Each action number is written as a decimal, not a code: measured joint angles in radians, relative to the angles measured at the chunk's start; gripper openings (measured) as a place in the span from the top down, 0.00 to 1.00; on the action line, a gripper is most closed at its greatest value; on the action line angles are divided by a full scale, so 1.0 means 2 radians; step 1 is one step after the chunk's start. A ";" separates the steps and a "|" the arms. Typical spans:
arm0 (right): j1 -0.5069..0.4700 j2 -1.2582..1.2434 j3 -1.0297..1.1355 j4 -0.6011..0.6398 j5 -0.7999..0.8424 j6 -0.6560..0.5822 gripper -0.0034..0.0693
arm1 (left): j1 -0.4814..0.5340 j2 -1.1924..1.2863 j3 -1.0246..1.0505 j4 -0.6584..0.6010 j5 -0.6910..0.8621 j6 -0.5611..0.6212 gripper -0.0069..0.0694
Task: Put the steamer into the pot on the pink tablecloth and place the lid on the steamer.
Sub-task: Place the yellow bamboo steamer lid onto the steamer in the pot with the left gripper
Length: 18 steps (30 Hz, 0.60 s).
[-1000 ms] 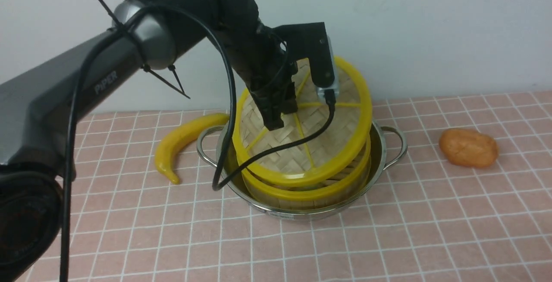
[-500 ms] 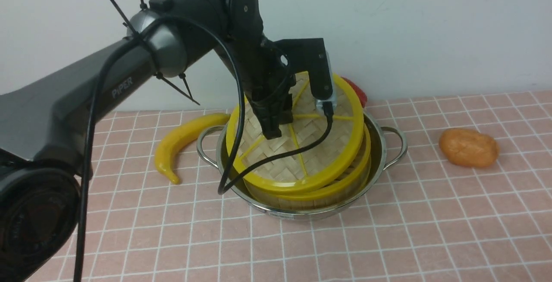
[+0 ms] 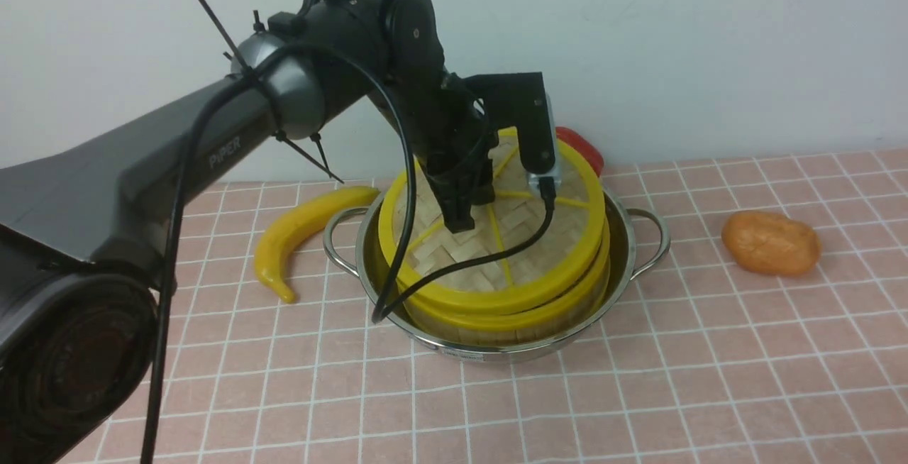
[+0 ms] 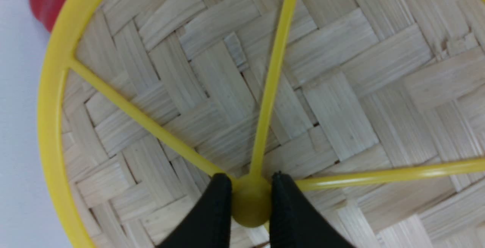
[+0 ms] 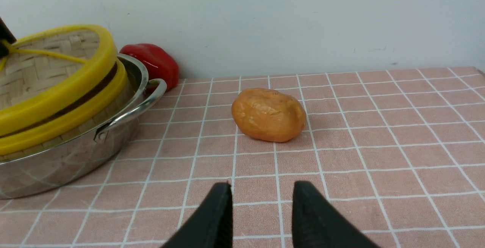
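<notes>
The pot sits in the middle of the front view on the cloth, and the steamer is already down inside it, its yellow rim showing just above the steel wall. That part of the task looks done; what remains is seating the lid.

The lid is over the steamer but tilted. Its lower edge in the frame meets the steamer's rim, while its upper edge is raised. The right wrist view shows a dark gap between the two yellow rims on that side. The tilt probably comes from the angle of the arm reaching in from the left of the frame. Levelling the lid before letting go should keep it from sliding off-centre.

The left gripper holds the lid by its hub, where the spokes meet. This is a sensible hold, as the flat disc offers no other grip from above. Its jaws are closed narrowly, one finger pressed to each side of the hub.

The right gripper hangs over bare cloth at the right. Its jaws are apart with nothing between them, well clear of the pot.
</notes>
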 joint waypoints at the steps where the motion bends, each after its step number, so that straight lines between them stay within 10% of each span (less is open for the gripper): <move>1: 0.000 0.000 0.000 0.000 0.000 0.000 0.62 | 0.000 0.001 0.000 0.000 0.000 0.000 0.76; 18: 0.000 0.000 0.000 0.000 0.000 0.000 0.62 | -0.001 0.010 0.000 -0.012 0.005 0.027 0.76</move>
